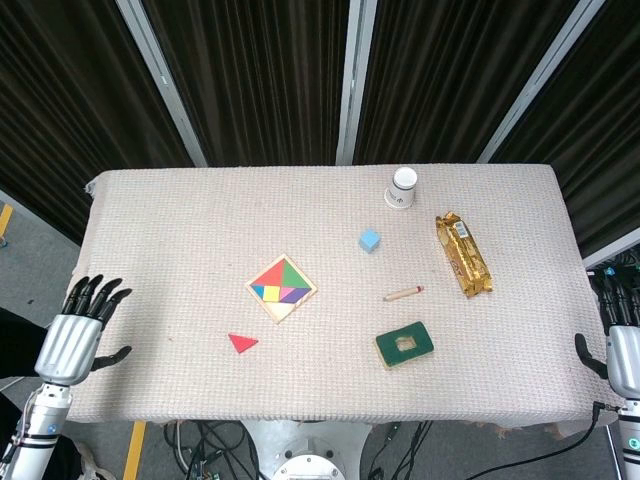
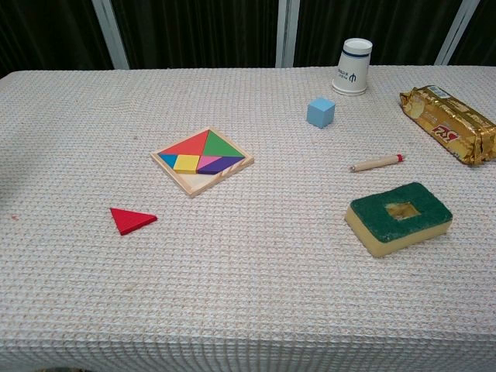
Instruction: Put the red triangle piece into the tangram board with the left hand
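left hand (image 1: 85, 318): black fingers, silver back | right hand (image 1: 620, 350): silver, black thumb

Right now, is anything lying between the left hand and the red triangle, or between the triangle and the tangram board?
Nothing visible. The left hand is over the table's edge, with bare cloth up to the red triangle and on to the tangram board.

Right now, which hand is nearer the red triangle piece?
Left. The left hand hovers over the table's left edge, a short reach from the red triangle piece; the right hand is past the far right edge.
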